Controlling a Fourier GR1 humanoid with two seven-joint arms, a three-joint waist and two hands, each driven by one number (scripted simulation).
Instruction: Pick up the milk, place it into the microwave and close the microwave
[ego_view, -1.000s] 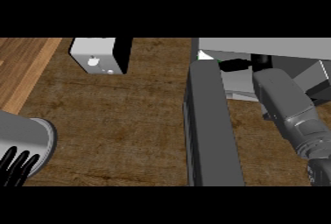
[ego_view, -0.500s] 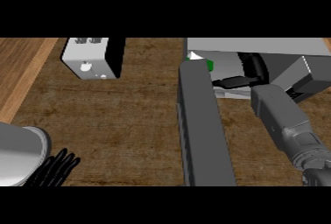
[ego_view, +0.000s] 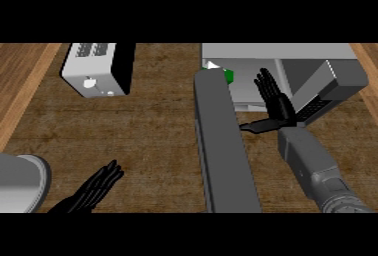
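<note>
The milk carton (ego_view: 226, 75), white with a green patch, stands inside the microwave (ego_view: 275, 51) at its front left corner, mostly hidden by the open door (ego_view: 225, 150). That grey door sticks out toward me across the counter. My right hand (ego_view: 279, 106) hovers open at the microwave's opening, right of the door; its fingers are straight and point away, its thumb points left, and it holds nothing. The carton is apart from it, to the upper left. Open at the lower left, my left hand (ego_view: 92, 192) is over the counter, far from the microwave.
A white toaster (ego_view: 94, 69) stands at the back left. The brown counter (ego_view: 148, 135) spreads between the toaster and the door. A lighter wooden strip (ego_view: 18, 90) runs along the left side. A grey, round-rimmed object (ego_view: 18, 182) fills the lower left corner.
My right hand has drawn back out of the microwave toward me, leaving the milk inside. My left hand has moved right, further into view.
</note>
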